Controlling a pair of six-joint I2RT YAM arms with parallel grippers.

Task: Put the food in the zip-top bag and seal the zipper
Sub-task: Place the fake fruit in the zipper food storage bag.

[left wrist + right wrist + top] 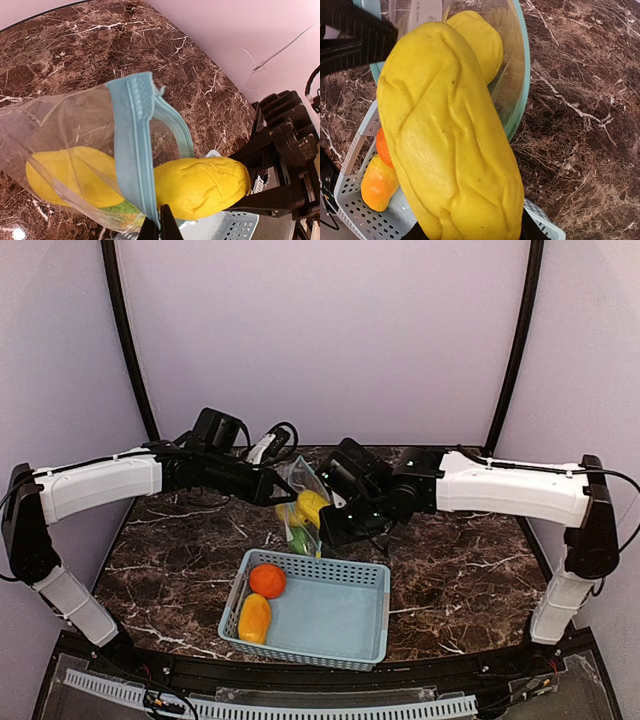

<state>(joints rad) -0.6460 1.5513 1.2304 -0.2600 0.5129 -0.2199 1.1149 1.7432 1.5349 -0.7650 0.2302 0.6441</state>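
The clear zip-top bag hangs above the marble table, mouth toward the right arm. My left gripper is shut on the light blue zipper at the mouth edge. Inside the bag lie one yellow fruit and the green pod. My right gripper is shut on a second yellow fruit, whose far end sits at the bag's mouth. A round orange and an orange-yellow fruit rest in the basket.
A light blue perforated basket stands on the table just in front of the bag, below both grippers. Pale walls and black frame posts close in the table at the back and sides.
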